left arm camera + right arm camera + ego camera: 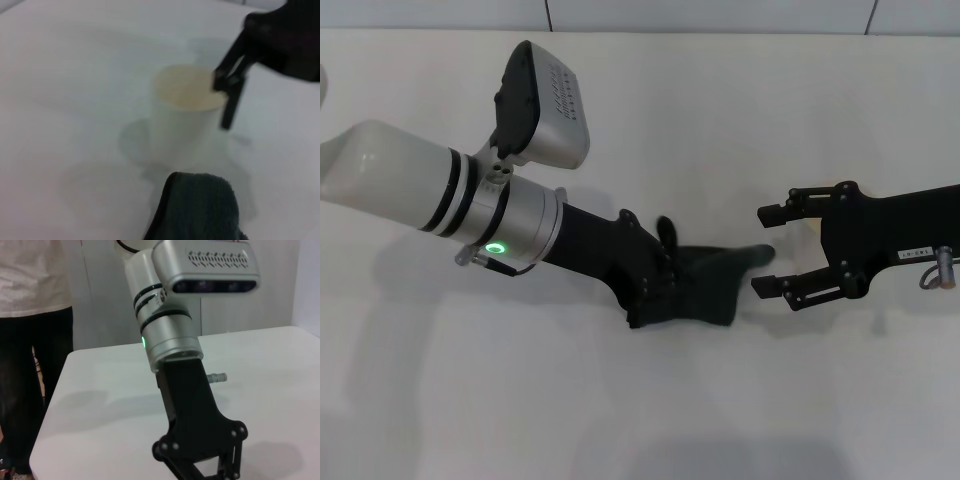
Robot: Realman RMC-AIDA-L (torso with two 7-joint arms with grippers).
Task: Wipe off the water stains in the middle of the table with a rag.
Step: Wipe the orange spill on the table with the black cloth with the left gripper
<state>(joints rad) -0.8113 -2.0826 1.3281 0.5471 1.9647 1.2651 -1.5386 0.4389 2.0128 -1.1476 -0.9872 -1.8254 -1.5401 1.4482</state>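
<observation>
**Rag pressed to the surface under the left tool, right tool standing open beside it**

The rag, a dark cloth, lies crumpled near the middle of the white surface. One corner of it stretches out flat toward the robot's right, ending just short of the right tool's lower finger. The left tool sits on the rag's other end with its black fingers bunched into the cloth, closed on it and holding it against the surface. In the left wrist view a fold of the same rag fills the near edge. No orange-brown blotch can be made out in the head view; if the water stains are there, the rag and the left tool cover them.

The left arm reaches in diagonally from the robot's left, its white and silver wrist housing carrying a green indicator light and a grey camera module.

The right tool hovers just beside the rag's outstretched corner, its two fingers spread wide apart and holding nothing.

The left wrist view also shows a whitish plastic cup standing upright on the surface beyond the rag, with a black tool finger at its rim. The right wrist view shows a person in dark trousers standing past the edge of the surface.
</observation>
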